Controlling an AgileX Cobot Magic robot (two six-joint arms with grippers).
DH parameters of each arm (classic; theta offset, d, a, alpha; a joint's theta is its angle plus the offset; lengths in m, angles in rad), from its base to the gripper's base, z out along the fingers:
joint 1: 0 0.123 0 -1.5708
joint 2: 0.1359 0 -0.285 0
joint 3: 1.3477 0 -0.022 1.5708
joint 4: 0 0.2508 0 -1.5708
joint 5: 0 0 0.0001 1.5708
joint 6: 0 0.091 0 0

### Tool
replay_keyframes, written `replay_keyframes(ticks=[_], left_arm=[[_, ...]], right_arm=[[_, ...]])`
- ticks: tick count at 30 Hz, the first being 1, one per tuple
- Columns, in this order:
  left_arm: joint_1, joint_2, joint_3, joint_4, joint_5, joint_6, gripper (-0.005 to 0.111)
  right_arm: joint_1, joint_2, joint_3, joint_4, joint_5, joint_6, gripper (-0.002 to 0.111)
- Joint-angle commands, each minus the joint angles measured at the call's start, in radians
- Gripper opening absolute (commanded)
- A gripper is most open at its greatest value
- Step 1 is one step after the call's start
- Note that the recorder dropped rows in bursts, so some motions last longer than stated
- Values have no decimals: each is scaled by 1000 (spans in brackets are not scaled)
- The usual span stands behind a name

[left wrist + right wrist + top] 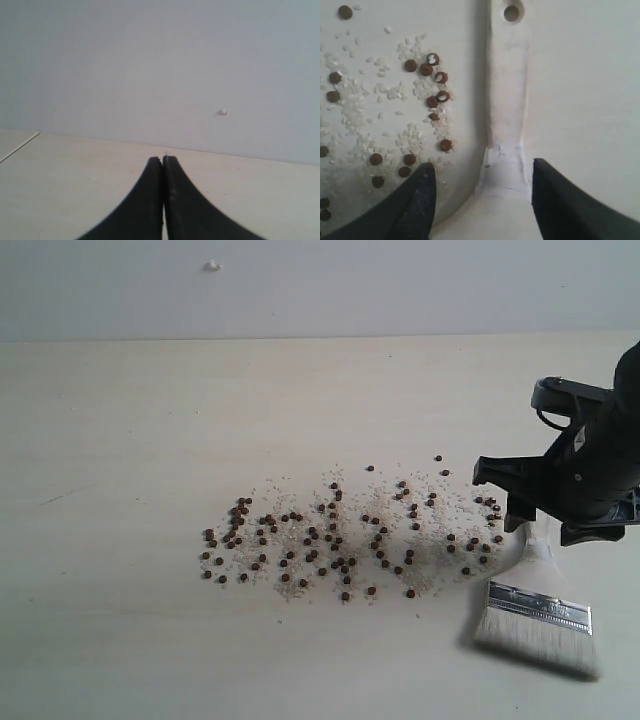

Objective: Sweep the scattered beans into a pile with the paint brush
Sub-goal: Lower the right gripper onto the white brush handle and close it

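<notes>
Dozens of small dark reddish-brown beans (pixel 330 540) lie scattered in a wide band across the middle of the pale table. The paint brush (pixel 540 615) lies flat at the right end of that band, its off-white bristles toward the front and its white handle running back under my right gripper (pixel 530 510). That gripper is open. In the right wrist view its fingers stand on either side of the handle (pixel 507 90) near the ferrule without touching it, with beans (pixel 427 70) beside one finger. My left gripper (pixel 162 159) is shut on nothing and does not appear in the exterior view.
Fine whitish grit (pixel 300 525) is mixed in among the beans. The table (pixel 150 440) ends at a grey wall behind, where a small white blob (pixel 212 265) sticks. In the left wrist view, bare tabletop (pixel 75 175) lies ahead of the fingers.
</notes>
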Motion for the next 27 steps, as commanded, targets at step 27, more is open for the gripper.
replay_keyframes(ticks=[27], left_arm=[[1, -6, -2, -1, -4, 3, 0]], right_arm=[[2, 111, 2, -124, -18, 93, 54]])
